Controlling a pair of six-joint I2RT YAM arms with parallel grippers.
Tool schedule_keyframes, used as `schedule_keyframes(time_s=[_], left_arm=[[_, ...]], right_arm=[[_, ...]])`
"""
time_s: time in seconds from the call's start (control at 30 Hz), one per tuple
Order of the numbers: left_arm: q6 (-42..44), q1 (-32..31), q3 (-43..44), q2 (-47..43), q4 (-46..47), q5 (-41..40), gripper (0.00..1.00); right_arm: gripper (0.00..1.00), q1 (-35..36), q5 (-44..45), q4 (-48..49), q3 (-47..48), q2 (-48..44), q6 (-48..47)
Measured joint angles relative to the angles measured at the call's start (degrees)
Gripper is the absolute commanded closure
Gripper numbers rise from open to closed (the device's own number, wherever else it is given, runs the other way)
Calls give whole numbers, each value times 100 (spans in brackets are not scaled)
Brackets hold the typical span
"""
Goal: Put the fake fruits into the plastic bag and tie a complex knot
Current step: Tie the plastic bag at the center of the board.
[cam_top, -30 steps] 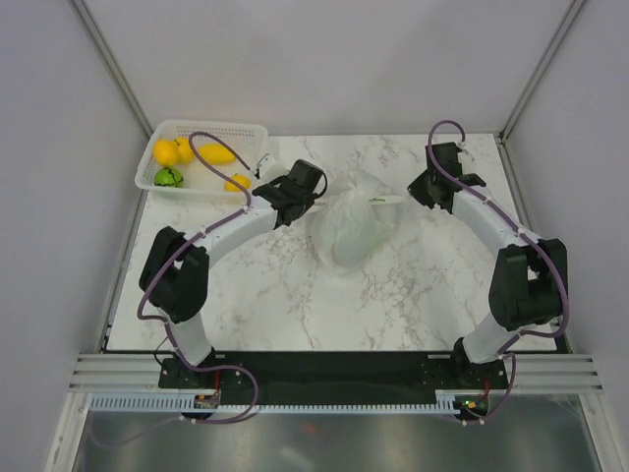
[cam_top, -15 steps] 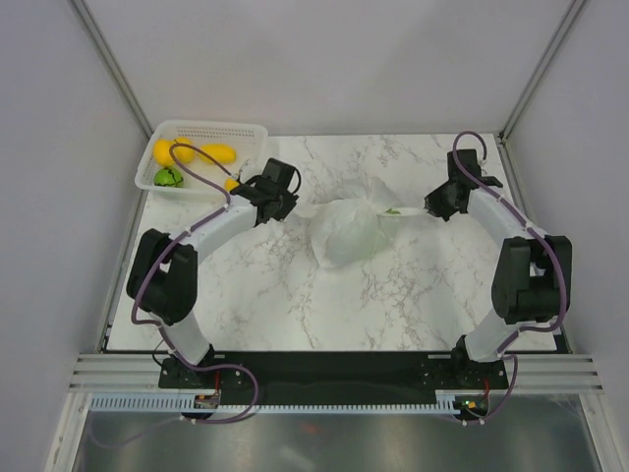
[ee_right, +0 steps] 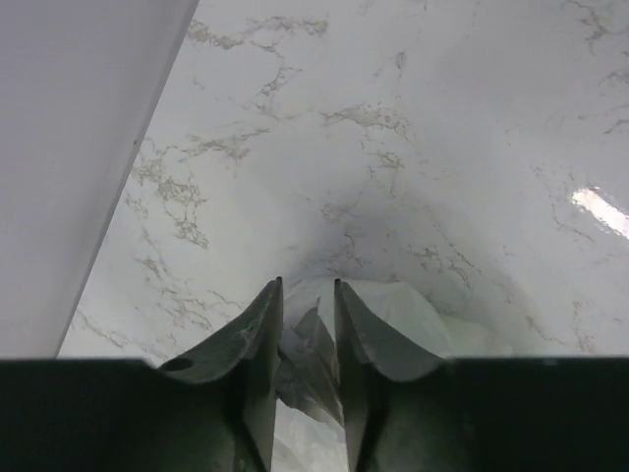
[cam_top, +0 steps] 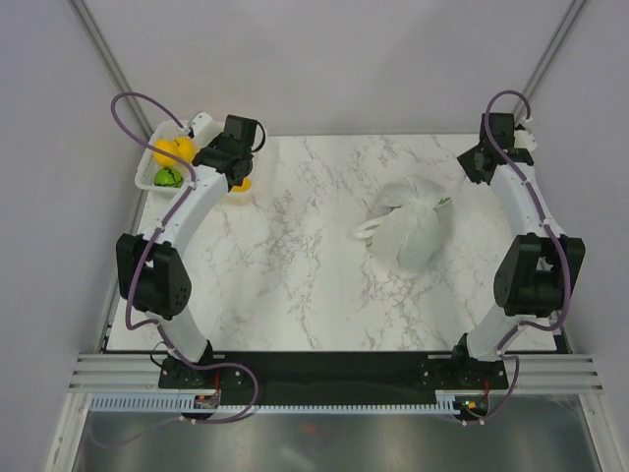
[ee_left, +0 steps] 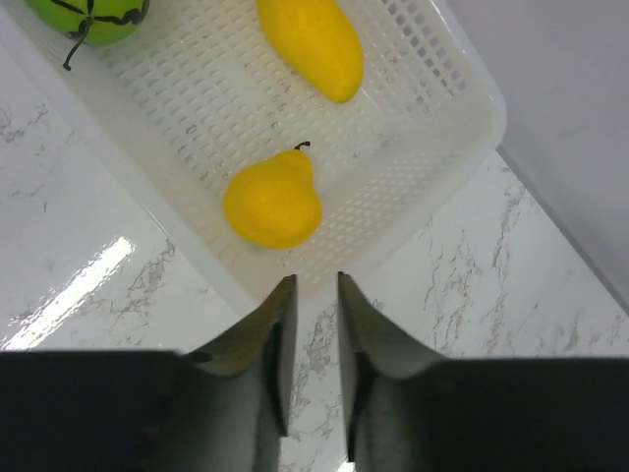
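White plastic bag (cam_top: 411,234) lies on your desk (cam_top: 295,265); your left hand (ee_left: 314,279) and right hand (ee_right: 307,283) show narrow gaps, holding nothing.

The plastic bag (cam_top: 408,236) slid right — left arm (cam_top: 184,214) and right arm (cam_top: 525,200) released it, withdrawing.

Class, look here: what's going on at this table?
The plastic bag lies bunched on the right of the table. The right gripper hangs by it, bag plastic showing between its fingers; whether it grips is unclear. The left gripper, slightly open and empty, hovers at the basket holding yellow and green fruits.
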Motion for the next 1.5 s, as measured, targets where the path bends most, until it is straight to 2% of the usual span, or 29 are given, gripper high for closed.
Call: schedule_keyframes(time_s=[0.07, 0.17, 0.2, 0.23, 0.27, 0.3, 0.37, 0.47, 0.63, 0.83, 1.13, 1.5], left_arm=[[103, -9, 70, 0, 9, 160, 43], [227, -11, 79, 0, -28, 621, 27], [269, -17, 79, 0, -35, 817, 25], [308, -31, 79, 0, -42, 1014, 23], [339, -50, 79, 0, -50, 1198, 16], [354, -79, 79, 0, -57, 1338, 10], [372, -271, 52, -2, -50, 1558, 4], [260, -833, -111, -17, -33, 1840, 4], [-551, -1871, -542, -17, -35, 2371, 10], [-1436, -2590, -616, 181, -90, 2417, 12], [-1996, -2868, -2, 1495, 160, 2485, 12], [-2441, -3025, 238, 2079, 726, 2229, 13]], right_arm=[[55, 48, -118, 2, 44, 74, -37], [45, 61, -284, -48, 144, 208, -153], [34, 61, -326, -76, 181, 238, -188], [28, 63, -341, -116, 212, 249, -225], [25, 66, -350, -153, 236, 249, -299], [14, 74, -341, -197, 254, 249, -367], [13, 79, -271, -273, 260, 247, -466], [13, 90, -131, -422, 177, 216, -581], [18, 90, 175, -708, -214, -35, -636], [27, 83, 435, -868, -638, -354, -634], [26, 76, 487, -850, -826, -378, -638], [25, 72, 483, -702, -901, -378, -662]])
